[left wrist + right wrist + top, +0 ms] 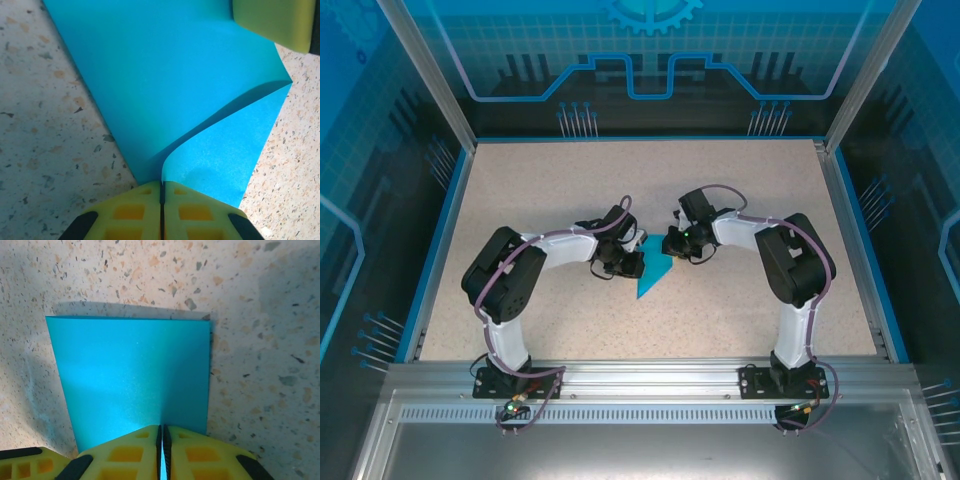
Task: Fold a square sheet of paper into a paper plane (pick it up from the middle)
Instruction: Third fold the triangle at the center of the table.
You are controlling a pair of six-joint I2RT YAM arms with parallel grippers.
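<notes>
We find the left gripper (161,192) clenched on the left edge of the thin cyan-blue paper sheet (165,85), which is creased to a triangular shape. One layer bows up from the pads toward 2 o'clock. The right gripper (161,435) is slightly open at the sheet's edge. Seen from overhead, the sheet lies mid-table on the speckled beige tabletop (570,190), with the left gripper at its 9 o'clock and the right at its 1 o'clock. Our judgement is that a fold is in progress. Next, carry the bowed layer across, align the edges and press the crease.

Black-and-white arms (505,335) carry purple cables (472,295) and yellow fingers (130,212)
</notes>
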